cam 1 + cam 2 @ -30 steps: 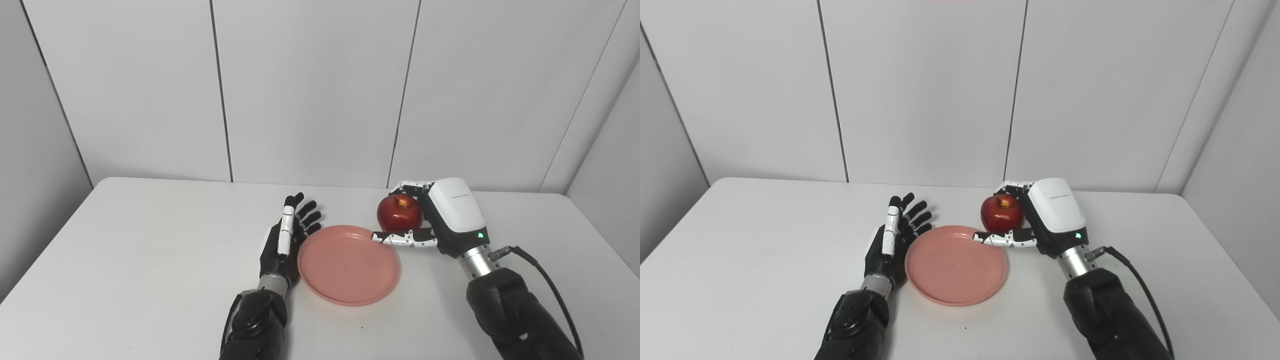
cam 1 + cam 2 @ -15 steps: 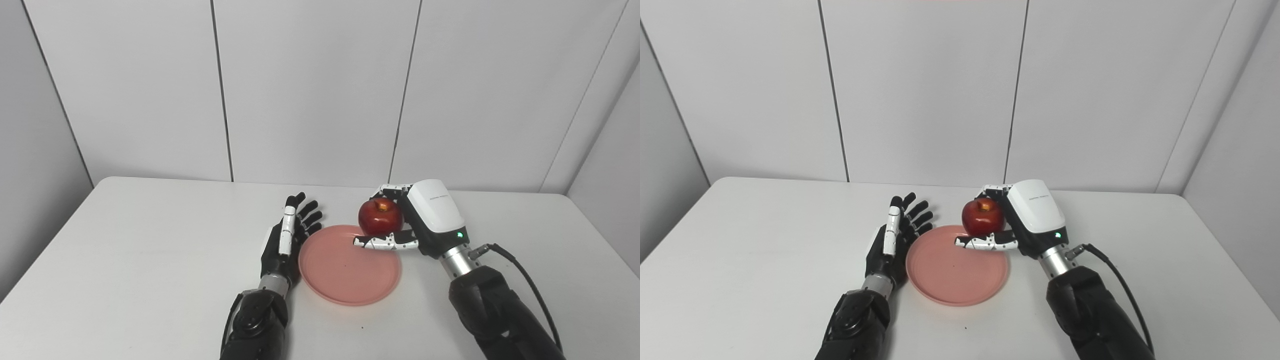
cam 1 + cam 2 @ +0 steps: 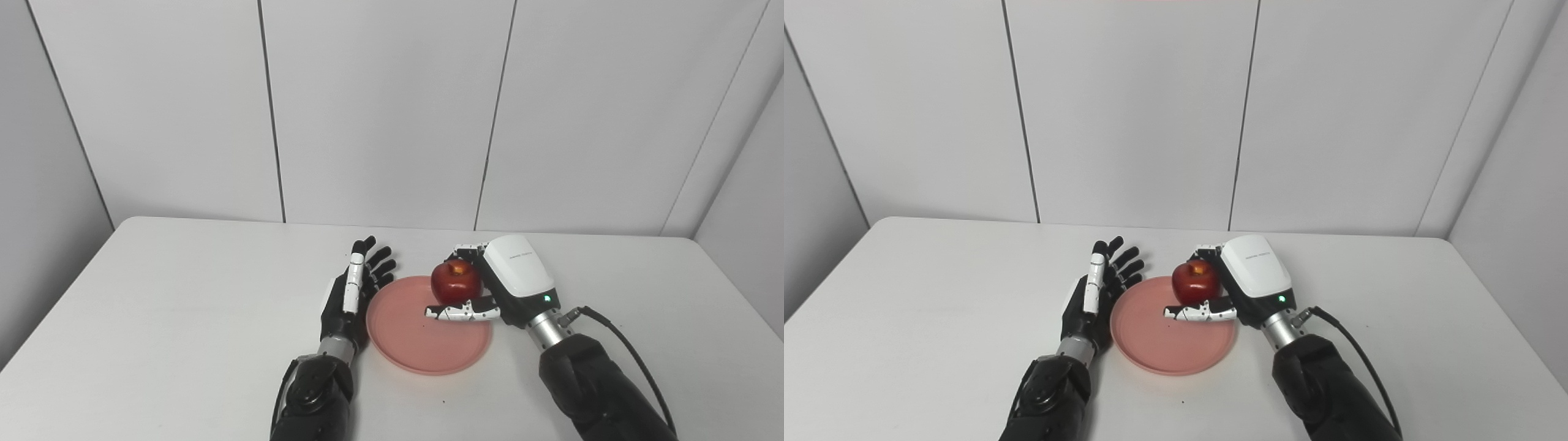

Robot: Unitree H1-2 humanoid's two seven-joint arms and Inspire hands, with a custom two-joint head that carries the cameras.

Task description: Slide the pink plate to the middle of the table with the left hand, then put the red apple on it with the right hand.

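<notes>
The red apple (image 3: 455,282) was gripped in the right hand (image 3: 502,288), fingers behind it and thumb in front, over the far right part of the pink plate (image 3: 422,340); whether it touched the plate could not be told. The plate lay near the middle of the white tabletop (image 3: 171,306). The left hand (image 3: 352,291) stood on edge just beside the plate's left rim, fingers spread and holding nothing.

Both head cameras look down and forward over the bench (image 3: 184,318) toward the panelled wall (image 3: 380,110) filling the upper frame. They share nearly the whole scene; the right eye view shows things shifted slightly leftward
</notes>
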